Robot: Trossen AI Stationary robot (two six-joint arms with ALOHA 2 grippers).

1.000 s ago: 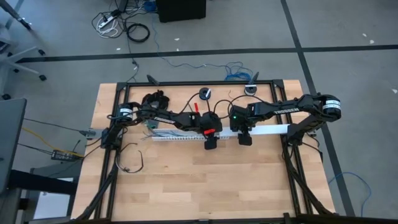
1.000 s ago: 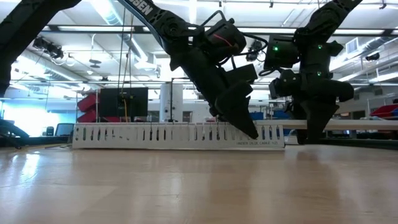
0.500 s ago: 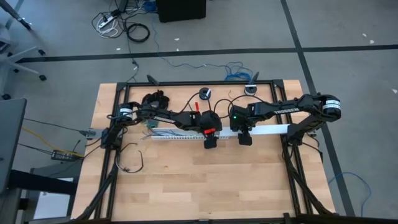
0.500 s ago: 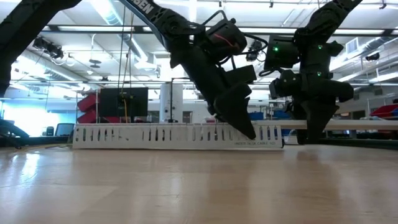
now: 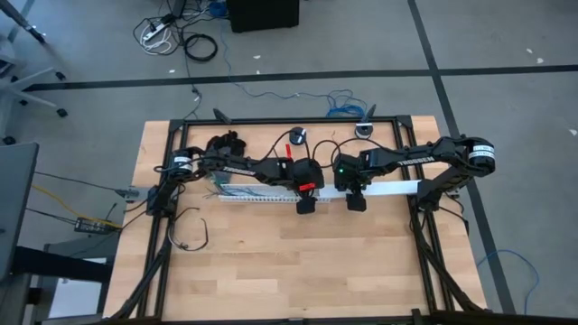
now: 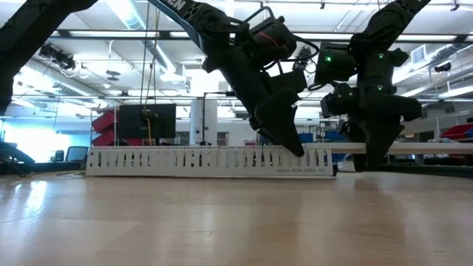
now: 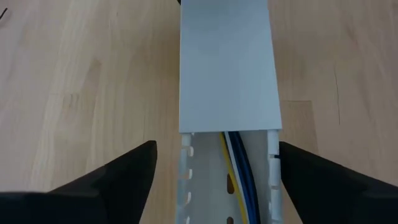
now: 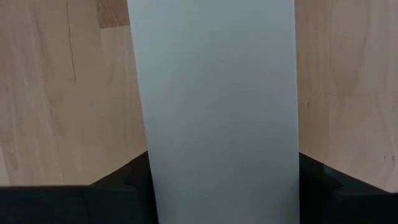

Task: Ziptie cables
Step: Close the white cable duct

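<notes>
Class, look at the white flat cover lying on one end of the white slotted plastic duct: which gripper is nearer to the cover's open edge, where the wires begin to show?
Left. The left gripper straddles the duct right at the cover's edge, fingers open, wires showing between them. The right gripper straddles the cover farther along, away from that edge.

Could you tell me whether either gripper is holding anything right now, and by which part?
The right gripper clamps the white duct cover across its width; the left gripper holds nothing.

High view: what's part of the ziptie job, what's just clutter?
Job: cables in slotted duct; duct cover; left gripper, open over duct; right gripper, gripping cover.
Clutter: thin wire loop on table; blue cable and floor cables beyond table.
</notes>
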